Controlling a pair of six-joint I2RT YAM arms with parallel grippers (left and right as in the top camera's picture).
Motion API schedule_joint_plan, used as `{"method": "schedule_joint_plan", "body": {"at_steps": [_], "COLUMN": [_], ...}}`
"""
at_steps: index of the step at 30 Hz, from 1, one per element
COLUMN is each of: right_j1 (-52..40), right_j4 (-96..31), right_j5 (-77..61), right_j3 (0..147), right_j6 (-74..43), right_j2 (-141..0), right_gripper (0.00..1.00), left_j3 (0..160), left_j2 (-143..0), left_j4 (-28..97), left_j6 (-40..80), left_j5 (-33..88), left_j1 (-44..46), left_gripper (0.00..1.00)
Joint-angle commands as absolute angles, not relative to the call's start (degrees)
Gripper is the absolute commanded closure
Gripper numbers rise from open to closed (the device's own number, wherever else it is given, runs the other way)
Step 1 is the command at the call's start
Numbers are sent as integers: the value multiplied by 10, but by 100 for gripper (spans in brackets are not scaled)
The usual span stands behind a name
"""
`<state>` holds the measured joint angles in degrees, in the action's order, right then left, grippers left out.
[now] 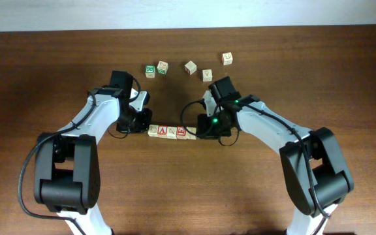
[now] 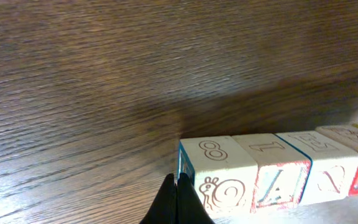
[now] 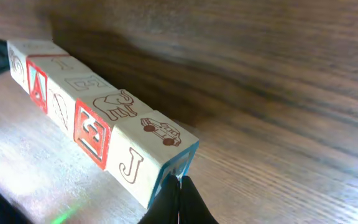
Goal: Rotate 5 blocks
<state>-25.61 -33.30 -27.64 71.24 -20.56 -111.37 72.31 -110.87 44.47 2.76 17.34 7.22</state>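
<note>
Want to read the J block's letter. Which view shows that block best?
Right wrist: the J block sits close up, with its J and car drawing clear. Overhead shows it tiny, markings unreadable. The left wrist view cuts it off at the frame's right edge.

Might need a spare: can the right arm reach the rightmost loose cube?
Probably yes: that cube sits apart, nothing between it and the right gripper, shut at the end of the row of blocks.
</note>
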Motion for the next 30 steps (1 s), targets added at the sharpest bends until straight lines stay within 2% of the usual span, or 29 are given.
{"method": "schedule_joint_plan", "body": {"at_steps": [1,15,30], "right_j1": [-297,-305,-331], "right_j4": [-328,-332,-360], "right_j5": [-324,-323,-258], "right_j3": [747,762,788], "right_j6": [-188,-189,-190], "right_j2": [-1095,-1083,-1092], "right_gripper": [96,96,96], "left_j3": [731,731,731], "left_j2": [-1098,-1098,-1098], "left_j4": [442,444,444], "left_j6": [24,23,30], "left_j5": [257,257,255], "left_j1": [90,90,101], "left_gripper": [100,100,100]}}
